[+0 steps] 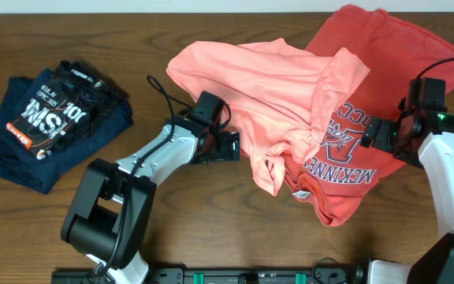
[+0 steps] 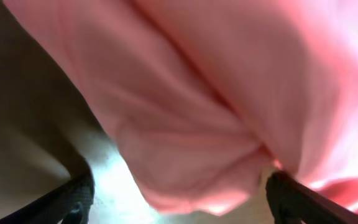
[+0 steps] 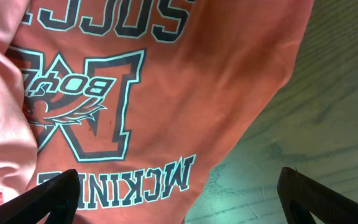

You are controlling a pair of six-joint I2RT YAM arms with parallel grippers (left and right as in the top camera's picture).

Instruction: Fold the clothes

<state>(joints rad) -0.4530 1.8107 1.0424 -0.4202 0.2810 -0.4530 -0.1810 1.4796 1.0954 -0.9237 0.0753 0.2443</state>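
1. The salmon-pink T-shirt [image 1: 243, 87] lies crumpled in the middle of the worktop [image 1: 211, 229]. Its right side is draped over a darker red T-shirt [image 1: 385, 55], and one bunched fold hangs toward the near edge.
2. My left arm [image 1: 160, 150] reaches in from the near left. The left jaws sit at the pink shirt's near-left hem. In the left wrist view they stand wide, with a soft bulge of pink cloth between the fingers but nothing pinched.
3. My right arm [image 1: 440, 154] comes in from the right. The right jaws are also wide and hold nothing. They hang over the red shirt's printed lettering, just beside the pink cloth and not on it.
4. A navy T-shirt [image 1: 46, 118] lies folded at the far left, well apart.
5. I judge that no fold has begun. The step in hand is gripping the pink shirt so I can pull it off the red one and spread it flat.
6. Next, I reckon the left jaws need to close on the hem in front of them. The right jaws need to shift left onto pink cloth alone, or they may catch the red shirt beneath.
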